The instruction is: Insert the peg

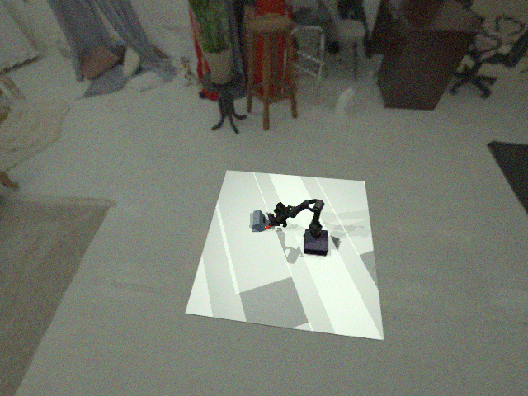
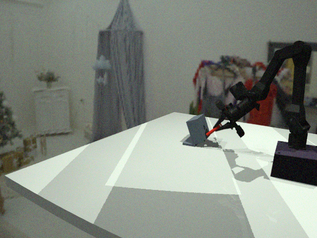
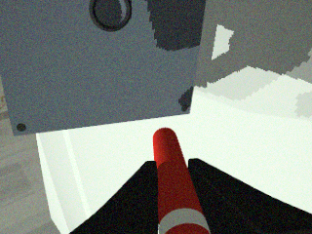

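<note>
Peg, seemingly stiff and light, was clamped in the pincer before the panel, best gripped around its banded part, clear of the leading end.

Smooth, matt grey-blue panel; smooth red peg.

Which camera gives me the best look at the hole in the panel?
The wrist view: it shows the round rim of the hole near the top edge. The exterior view shows the panel edge-on, the hole barely readable; from the top I can't make it out.
</note>
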`<state>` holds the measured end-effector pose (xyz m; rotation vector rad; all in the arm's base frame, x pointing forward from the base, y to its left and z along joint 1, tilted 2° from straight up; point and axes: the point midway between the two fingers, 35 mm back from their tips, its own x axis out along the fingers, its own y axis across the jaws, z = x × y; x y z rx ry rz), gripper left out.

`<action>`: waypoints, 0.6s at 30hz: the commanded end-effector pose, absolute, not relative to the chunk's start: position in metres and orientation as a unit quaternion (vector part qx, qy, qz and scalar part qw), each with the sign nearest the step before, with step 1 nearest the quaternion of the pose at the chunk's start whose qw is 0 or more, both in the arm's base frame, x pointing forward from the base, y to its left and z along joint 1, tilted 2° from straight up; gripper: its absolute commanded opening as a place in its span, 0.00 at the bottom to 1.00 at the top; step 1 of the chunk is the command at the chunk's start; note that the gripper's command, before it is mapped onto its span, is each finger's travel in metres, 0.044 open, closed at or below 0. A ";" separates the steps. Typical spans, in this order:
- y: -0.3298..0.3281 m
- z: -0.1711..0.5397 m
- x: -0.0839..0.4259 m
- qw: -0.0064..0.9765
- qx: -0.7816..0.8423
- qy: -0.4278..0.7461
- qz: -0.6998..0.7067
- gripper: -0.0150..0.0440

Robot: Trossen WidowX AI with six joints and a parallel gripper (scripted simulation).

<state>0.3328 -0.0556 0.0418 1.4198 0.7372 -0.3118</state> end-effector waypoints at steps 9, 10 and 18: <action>-0.067 0.042 0.323 0.669 0.667 0.296 -0.139 0.25; -0.068 0.042 0.322 0.668 0.669 0.294 -0.139 0.25; -0.076 0.044 0.317 0.660 0.687 0.271 -0.137 0.25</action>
